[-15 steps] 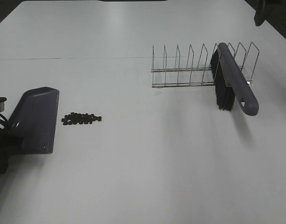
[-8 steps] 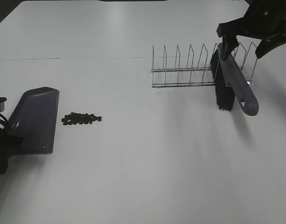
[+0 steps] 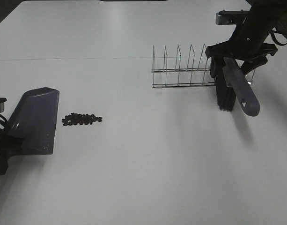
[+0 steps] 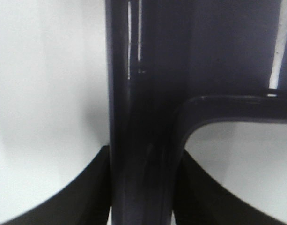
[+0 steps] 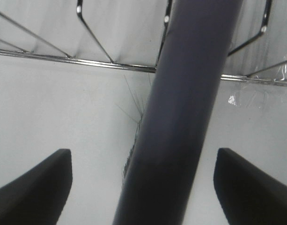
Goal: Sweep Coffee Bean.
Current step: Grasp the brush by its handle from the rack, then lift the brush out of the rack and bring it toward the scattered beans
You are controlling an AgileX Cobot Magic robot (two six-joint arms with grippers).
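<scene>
Glossy plastic dustpan (image 3: pixel 35 117), shiny metal wire rack (image 3: pixel 180 85), matt table (image 3: pixel 134 178)

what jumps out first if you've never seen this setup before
The right gripper hangs open astride the handle of a purple brush propped in a wire rack at the far right. On the left, a small pile of coffee beans lies just beside a purple dustpan, whose handle the left gripper holds.

Dark loose coffee bean (image 3: pixel 82 119) cluster just beside dustpan (image 3: pixel 34 119)
</scene>
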